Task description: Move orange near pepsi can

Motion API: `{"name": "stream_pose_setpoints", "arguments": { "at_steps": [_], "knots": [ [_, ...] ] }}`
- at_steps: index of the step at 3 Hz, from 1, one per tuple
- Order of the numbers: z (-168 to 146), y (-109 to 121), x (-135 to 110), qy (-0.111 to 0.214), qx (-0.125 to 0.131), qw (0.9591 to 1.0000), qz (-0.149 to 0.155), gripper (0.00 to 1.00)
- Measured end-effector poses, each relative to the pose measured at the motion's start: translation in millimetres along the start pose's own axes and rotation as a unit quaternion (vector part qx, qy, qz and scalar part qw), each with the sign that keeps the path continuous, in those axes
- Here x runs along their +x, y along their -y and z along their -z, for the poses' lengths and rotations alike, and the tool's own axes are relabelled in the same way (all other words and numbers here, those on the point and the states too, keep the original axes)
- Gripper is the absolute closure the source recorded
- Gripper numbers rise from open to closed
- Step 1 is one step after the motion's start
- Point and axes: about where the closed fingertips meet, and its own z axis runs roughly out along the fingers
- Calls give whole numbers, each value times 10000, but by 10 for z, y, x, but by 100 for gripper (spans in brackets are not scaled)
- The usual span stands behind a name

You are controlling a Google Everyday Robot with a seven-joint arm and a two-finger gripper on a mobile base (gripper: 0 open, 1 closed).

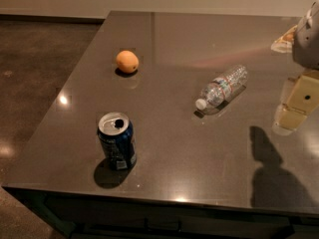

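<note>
The orange [127,61] sits on the dark grey table [174,158] at the back left. The pepsi can [116,140], dark blue with a silver opened top, stands upright near the front left edge, well in front of the orange. My gripper [295,108] hangs at the far right edge of the view, above the table, far from both the orange and the can. It holds nothing that I can see.
A clear plastic water bottle [222,89] with a white cap lies on its side in the middle right of the table. The table's left and front edges drop to a dark floor [35,59]. The pale thing at the back right is my gripper's other finger.
</note>
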Motion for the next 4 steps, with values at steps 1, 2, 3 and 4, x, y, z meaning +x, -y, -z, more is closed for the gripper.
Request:
{"name": "stream_pose_setpoints", "arguments": {
  "at_steps": [1,2,3,4],
  "knots": [
    [0,0,0,0,1,10000,0,0],
    [-71,151,-181,155,218,9996,-43,0],
    [-212,506,-543,415,567,9973,-232,0],
    [-381,909,-917,712,766,9928,-584,0]
  ]
}}
